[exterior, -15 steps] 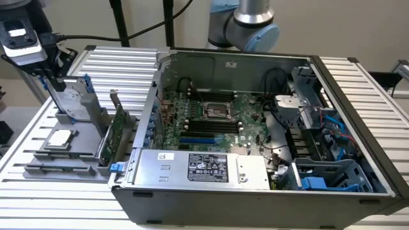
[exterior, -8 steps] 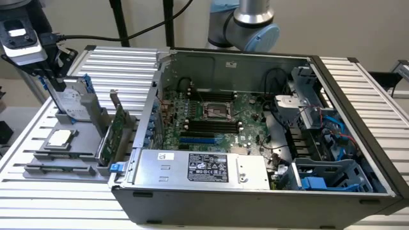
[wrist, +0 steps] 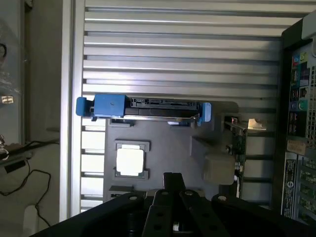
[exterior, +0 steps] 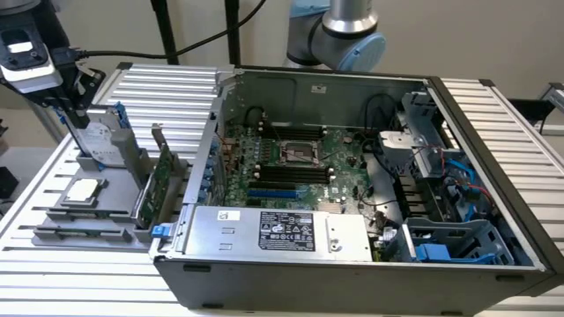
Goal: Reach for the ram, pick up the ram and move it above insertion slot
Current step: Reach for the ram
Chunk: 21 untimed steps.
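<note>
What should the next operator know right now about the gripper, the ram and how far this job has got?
Gripper: shut, hanging above the gray fixture on the exterior view's left, with nothing visible between its fingers.
Ram: I cannot pick it out with certainty, and it is not in the gripper.
Fixture: it also carries a blue-framed drive, a processor and a green expansion card.
Black memory slots in the open case: they appear empty.
Done: the arm is over the fixture.
Left: the ram is not yet grasped, lifted or brought above its slot.
</note>
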Motion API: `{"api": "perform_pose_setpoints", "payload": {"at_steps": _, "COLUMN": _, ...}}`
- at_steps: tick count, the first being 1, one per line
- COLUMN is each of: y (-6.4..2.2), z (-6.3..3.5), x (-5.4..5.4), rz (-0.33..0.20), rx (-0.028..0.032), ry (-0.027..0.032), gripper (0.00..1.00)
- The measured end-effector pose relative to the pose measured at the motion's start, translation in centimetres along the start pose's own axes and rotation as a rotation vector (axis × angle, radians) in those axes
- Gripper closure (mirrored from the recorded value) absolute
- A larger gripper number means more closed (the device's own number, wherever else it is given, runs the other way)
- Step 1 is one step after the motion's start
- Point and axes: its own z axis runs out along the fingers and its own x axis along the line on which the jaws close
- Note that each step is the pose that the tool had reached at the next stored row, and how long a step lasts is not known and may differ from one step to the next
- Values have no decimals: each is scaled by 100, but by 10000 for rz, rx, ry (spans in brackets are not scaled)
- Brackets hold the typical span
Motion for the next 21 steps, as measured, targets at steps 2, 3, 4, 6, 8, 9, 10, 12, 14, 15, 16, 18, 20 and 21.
{"api": "perform_pose_setpoints", "payload": {"at_steps": 2, "y": -90, "z": -1, "x": 8, "rz": 1, "rx": -1, "ry": -1, "gripper": 89}}
{"api": "perform_pose_setpoints", "payload": {"at_steps": 3, "y": -135, "z": -1, "x": 13, "rz": 0, "rx": -1, "ry": 0, "gripper": 89}}
{"api": "perform_pose_setpoints", "payload": {"at_steps": 4, "y": -180, "z": -2, "x": 17, "rz": -1, "rx": -1, "ry": 0, "gripper": 89}}
{"api": "perform_pose_setpoints", "payload": {"at_steps": 6, "y": -271, "z": 0, "x": 30, "rz": 1, "rx": -2, "ry": -2, "gripper": 89}}
{"api": "perform_pose_setpoints", "payload": {"at_steps": 8, "y": -362, "z": 0, "x": 43, "rz": 0, "rx": -1, "ry": 0, "gripper": 89}}
{"api": "perform_pose_setpoints", "payload": {"at_steps": 9, "y": -406, "z": 3, "x": 52, "rz": -1, "rx": -2, "ry": -1, "gripper": 89}}
{"api": "perform_pose_setpoints", "payload": {"at_steps": 10, "y": -447, "z": 5, "x": 61, "rz": -1, "rx": -2, "ry": -1, "gripper": 89}}
{"api": "perform_pose_setpoints", "payload": {"at_steps": 12, "y": -531, "z": 9, "x": 78, "rz": 0, "rx": -1, "ry": -1, "gripper": 89}}
{"api": "perform_pose_setpoints", "payload": {"at_steps": 14, "y": -616, "z": 13, "x": 94, "rz": 0, "rx": 1, "ry": 0, "gripper": 89}}
{"api": "perform_pose_setpoints", "payload": {"at_steps": 15, "y": -658, "z": 15, "x": 101, "rz": 0, "rx": 2, "ry": 0, "gripper": 89}}
{"api": "perform_pose_setpoints", "payload": {"at_steps": 16, "y": -698, "z": 18, "x": 107, "rz": -1, "rx": 3, "ry": 0, "gripper": 89}}
{"api": "perform_pose_setpoints", "payload": {"at_steps": 18, "y": -777, "z": 21, "x": 117, "rz": 0, "rx": 8, "ry": 1, "gripper": 89}}
{"api": "perform_pose_setpoints", "payload": {"at_steps": 20, "y": -849, "z": 23, "x": 123, "rz": 0, "rx": 13, "ry": 3, "gripper": 89}}
{"api": "perform_pose_setpoints", "payload": {"at_steps": 21, "y": -866, "z": 23, "x": 124, "rz": 0, "rx": 14, "ry": 4, "gripper": 89}}
